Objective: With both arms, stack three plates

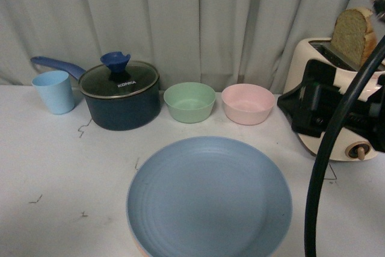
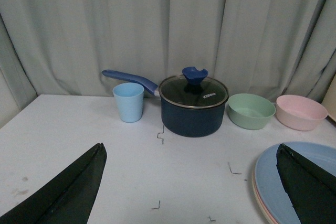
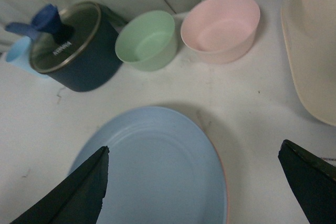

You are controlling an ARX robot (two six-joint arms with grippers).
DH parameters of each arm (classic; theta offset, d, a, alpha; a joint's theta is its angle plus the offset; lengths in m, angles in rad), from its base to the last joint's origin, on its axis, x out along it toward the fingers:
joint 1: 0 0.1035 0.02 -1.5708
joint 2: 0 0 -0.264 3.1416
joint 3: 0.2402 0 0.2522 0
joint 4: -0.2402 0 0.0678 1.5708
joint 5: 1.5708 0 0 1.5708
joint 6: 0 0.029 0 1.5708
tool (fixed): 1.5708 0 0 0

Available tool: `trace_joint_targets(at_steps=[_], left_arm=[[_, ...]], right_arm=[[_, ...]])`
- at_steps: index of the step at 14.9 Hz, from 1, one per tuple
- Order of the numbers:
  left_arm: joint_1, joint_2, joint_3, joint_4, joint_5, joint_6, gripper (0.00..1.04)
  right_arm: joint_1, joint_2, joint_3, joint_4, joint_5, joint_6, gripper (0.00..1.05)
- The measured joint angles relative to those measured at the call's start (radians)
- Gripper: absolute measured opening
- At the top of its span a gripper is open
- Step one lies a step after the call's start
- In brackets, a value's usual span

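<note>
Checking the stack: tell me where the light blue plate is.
In the front view the light blue plate lies at the table's near edge, centred, in front of the green bowl and pink bowl.

The light blue plate (image 1: 209, 200) looked matt with faint ridges, the green bowl (image 1: 189, 102) and pink bowl (image 1: 248, 103) smooth and matt like plastic, the dark blue pot (image 1: 122, 108) glossy under a glass, metal-rimmed lid (image 1: 119, 79), the curtain (image 1: 180, 22) soft cloth, the surface (image 1: 54, 173) dull white.

Black right arm (image 1: 313, 103), black cable (image 1: 328, 167) (curved)
</note>
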Motion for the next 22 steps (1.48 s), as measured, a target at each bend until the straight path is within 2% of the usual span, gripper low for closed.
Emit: trace_joint_targets(at_steps=[1, 2, 3, 4, 6, 7, 8, 9, 16, 17, 22], left_arm=[[0.000, 0.000, 0.000, 0.000, 0.000, 0.000, 0.98], [0.000, 0.000, 0.000, 0.000, -0.001, 0.000, 0.98], [0.000, 0.000, 0.000, 0.001, 0.001, 0.000, 0.98], [0.000, 0.000, 0.000, -0.001, -0.002, 0.000, 0.98], [0.000, 0.000, 0.000, 0.000, 0.001, 0.000, 0.98], [0.000, 0.000, 0.000, 0.000, 0.000, 0.000, 0.98], [0.000, 0.000, 0.000, 0.000, 0.000, 0.000, 0.98], [0.000, 0.000, 0.000, 0.000, 0.000, 0.000, 0.98], [0.000, 0.000, 0.000, 0.000, 0.000, 0.000, 0.98], [0.000, 0.000, 0.000, 0.000, 0.000, 0.000, 0.98], [0.000, 0.000, 0.000, 0.000, 0.000, 0.000, 0.98]], right_arm=[[0.000, -0.020, -0.005, -0.002, -0.005, 0.000, 0.97], [0.005, -0.057, -0.058, 0.183, 0.077, -0.040, 0.93], [-0.006, -0.116, -0.156, 0.362, 0.239, -0.146, 0.80], [-0.046, -0.232, -0.253, 0.389, 0.304, -0.251, 0.67], [-0.132, -0.514, -0.341, 0.247, 0.256, -0.346, 0.39], [-0.165, -0.612, -0.378, 0.187, 0.220, -0.357, 0.28], [-0.241, -0.734, -0.439, 0.118, 0.132, -0.367, 0.14], [-0.280, -0.840, -0.493, 0.069, 0.121, -0.372, 0.01], [-0.278, -1.122, -0.584, -0.082, 0.109, -0.375, 0.02], [-0.278, -1.128, -0.610, -0.045, 0.109, -0.376, 0.02], [-0.278, -1.275, -0.612, -0.198, 0.109, -0.376, 0.02]])
